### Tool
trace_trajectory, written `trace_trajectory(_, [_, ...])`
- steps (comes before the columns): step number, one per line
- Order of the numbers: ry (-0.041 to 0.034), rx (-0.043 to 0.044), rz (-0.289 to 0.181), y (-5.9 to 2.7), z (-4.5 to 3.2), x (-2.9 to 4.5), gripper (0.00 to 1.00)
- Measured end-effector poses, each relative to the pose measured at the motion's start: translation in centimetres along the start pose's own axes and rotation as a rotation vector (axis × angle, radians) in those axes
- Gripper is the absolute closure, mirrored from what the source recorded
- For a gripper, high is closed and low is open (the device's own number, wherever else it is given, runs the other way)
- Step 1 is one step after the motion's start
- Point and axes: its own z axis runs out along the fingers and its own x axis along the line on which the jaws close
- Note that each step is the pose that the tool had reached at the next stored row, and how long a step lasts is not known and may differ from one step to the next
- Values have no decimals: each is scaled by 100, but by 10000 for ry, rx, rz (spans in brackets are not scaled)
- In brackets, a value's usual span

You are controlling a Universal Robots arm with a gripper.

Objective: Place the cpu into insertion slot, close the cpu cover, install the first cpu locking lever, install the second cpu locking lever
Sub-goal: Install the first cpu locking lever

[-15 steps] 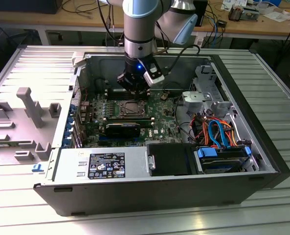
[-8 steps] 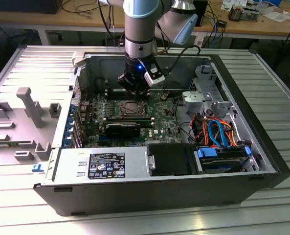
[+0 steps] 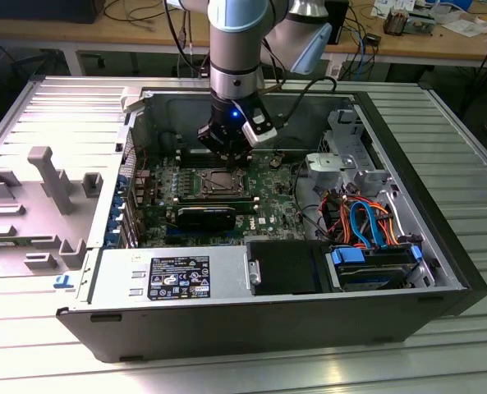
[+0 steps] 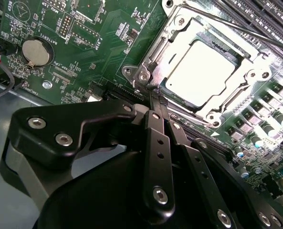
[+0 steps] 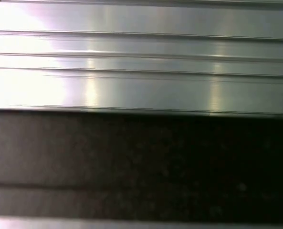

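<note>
CPU, the small flat square silver-grey chip (image 4: 198, 69), sits seated in the metal-rimmed insertion slot (image 4: 248, 57) under the thin silvery cover frame (image 4: 172, 40), so the black gripper (image 4: 154, 95), fingers pinched together and holding nothing, presses at the frame's near corner.

- I work in an electronics lab or workshop: an opened computer case (image 3: 268, 271) lies on a ribbed aluminium surface (image 3: 440, 131).
- Behind me, wooden benches (image 3: 144, 33) carry cables and clutter.
</note>
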Motion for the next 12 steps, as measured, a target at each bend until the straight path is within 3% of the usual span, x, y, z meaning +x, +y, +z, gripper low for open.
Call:
trace_trajectory(9, [28,2,12,-18,5,-3,89])
trace_trajectory(12, [34,92,11,-19,11,-3,89])
